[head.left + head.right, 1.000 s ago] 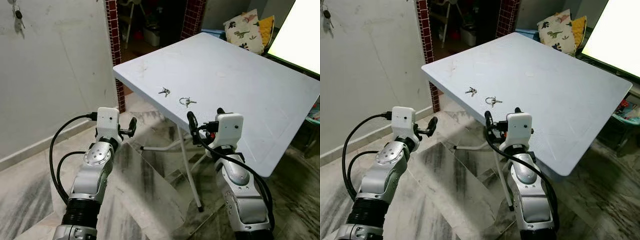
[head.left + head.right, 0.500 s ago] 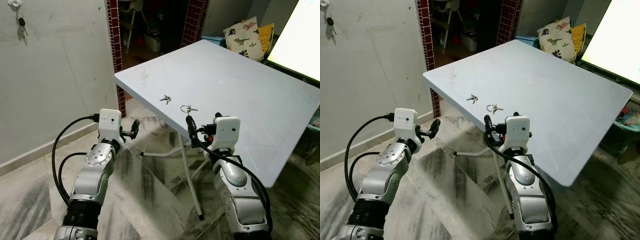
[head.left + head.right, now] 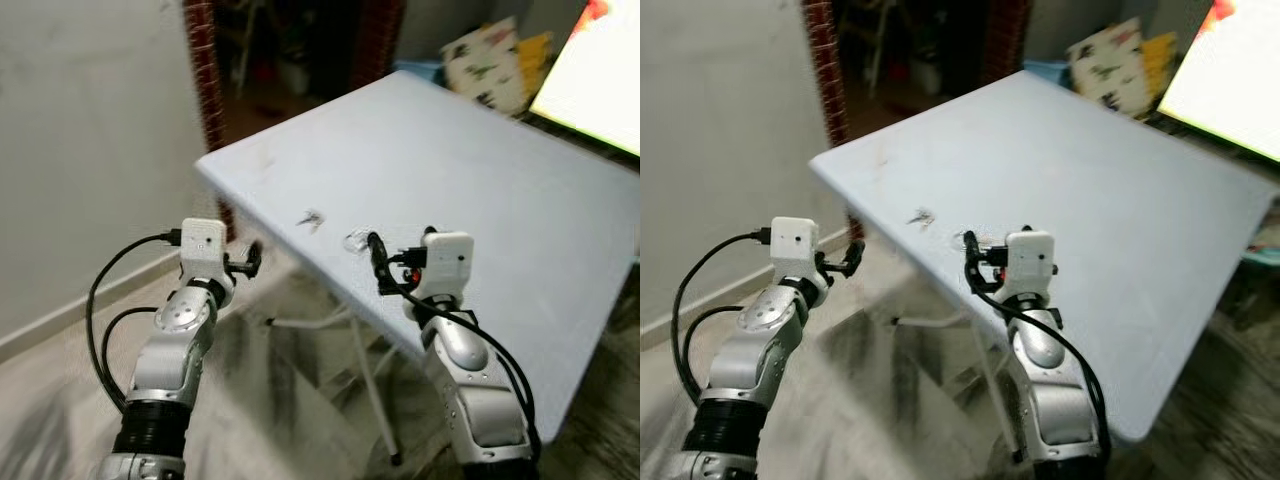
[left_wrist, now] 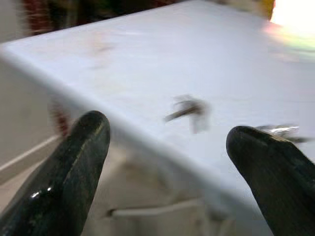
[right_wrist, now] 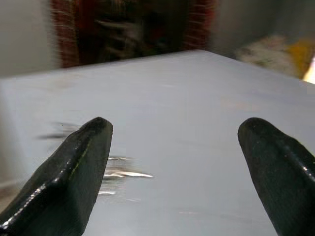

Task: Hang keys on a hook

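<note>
Two small bunches of keys lie near the front-left edge of the white folding table (image 3: 480, 170): one bunch (image 3: 311, 218) to the left, the other with a ring (image 3: 356, 240) to its right. My right gripper (image 3: 402, 247) is open at the table edge, just short of the ringed keys (image 5: 120, 172), with nothing between its fingers. My left gripper (image 3: 243, 262) is open lower down, left of the table edge, and faces the left bunch (image 4: 189, 108). All views are blurred.
A plain wall (image 3: 80, 150) stands on the left, with a red brick doorway pillar (image 3: 200, 60) behind the table corner. Cushions (image 3: 490, 60) and a bright screen (image 3: 600, 70) lie beyond the table. Table legs (image 3: 370, 380) stand on the marble floor below.
The whole picture has shifted and blurred, so the camera moved. The table edge and keys now sit closer to both grippers. The wall hook with its key has left the picture.
</note>
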Controlling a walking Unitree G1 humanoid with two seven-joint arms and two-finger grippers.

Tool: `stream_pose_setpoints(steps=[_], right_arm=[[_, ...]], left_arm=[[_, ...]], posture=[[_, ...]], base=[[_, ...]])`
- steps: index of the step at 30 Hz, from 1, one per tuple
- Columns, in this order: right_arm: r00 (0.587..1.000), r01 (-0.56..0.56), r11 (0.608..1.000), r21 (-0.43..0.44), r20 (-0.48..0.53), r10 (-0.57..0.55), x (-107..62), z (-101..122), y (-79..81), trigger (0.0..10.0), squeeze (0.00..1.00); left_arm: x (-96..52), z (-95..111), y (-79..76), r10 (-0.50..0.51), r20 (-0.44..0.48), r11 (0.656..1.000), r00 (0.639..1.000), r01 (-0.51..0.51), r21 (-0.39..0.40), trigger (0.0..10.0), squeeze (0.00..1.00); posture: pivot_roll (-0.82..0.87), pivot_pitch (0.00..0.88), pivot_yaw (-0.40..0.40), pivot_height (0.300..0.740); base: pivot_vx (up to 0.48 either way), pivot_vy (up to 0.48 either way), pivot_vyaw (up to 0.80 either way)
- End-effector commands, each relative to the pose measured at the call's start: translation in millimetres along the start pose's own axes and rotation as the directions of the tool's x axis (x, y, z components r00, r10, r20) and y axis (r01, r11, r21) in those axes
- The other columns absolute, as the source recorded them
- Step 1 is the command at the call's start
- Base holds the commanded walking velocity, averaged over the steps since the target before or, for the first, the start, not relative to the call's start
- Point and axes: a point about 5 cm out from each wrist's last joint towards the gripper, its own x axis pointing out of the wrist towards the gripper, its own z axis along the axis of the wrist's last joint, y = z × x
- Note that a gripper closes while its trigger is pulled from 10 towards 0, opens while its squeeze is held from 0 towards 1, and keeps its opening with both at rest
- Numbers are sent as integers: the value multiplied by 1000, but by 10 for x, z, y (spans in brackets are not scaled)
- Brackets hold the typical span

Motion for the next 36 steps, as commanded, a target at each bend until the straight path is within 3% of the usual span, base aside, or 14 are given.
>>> stream_pose_setpoints(steps=[1, 13, 18, 25, 28, 36], right_arm=[[999, -28, 999, 17, 15, 28, 20, 47, 98, 10000, 0], [1000, -22, 1000, 21, -4, 22, 18, 16, 79, 10000, 0], [999, -12, 999, 31, -32, 13, 33, 1, 52, 10000, 0], [994, -44, 997, 60, -101, 50, 44, -19, 60, 10000, 0], [976, -101, 993, 66, -188, 111, -4, -138, 125, 10000, 0], [934, -88, 993, 79, -339, 110, -69, -325, 152, 10000, 0]], left_arm=[[-14, 59, 141, 36, 12, 999, 999, -36, 16, 10000, 0], [-33, 12, 151, 42, -15, 999, 999, -42, 6, 10000, 0], [-69, -93, 155, 37, -82, 999, 996, -37, 5, 10000, 0], [-158, -137, 130, -19, -126, 998, 992, 27, 60, 10000, 0], [-232, -145, 77, -74, -137, 994, 988, 83, 65, 10000, 0], [-331, -163, -41, -149, -170, 985, 974, 162, 66, 10000, 0]], posture=[[41, 0, -68, 740], [45, 0, -70, 740], [53, 0, -79, 740], [59, 0, -93, 740], [62, 0, -99, 740], [51, 0, -93, 740]], base=[[349, 0, 0], [43, 0, 0], [0, 0, 0], [0, 0, 0], [0, 0, 0], [0, 0, 0]])
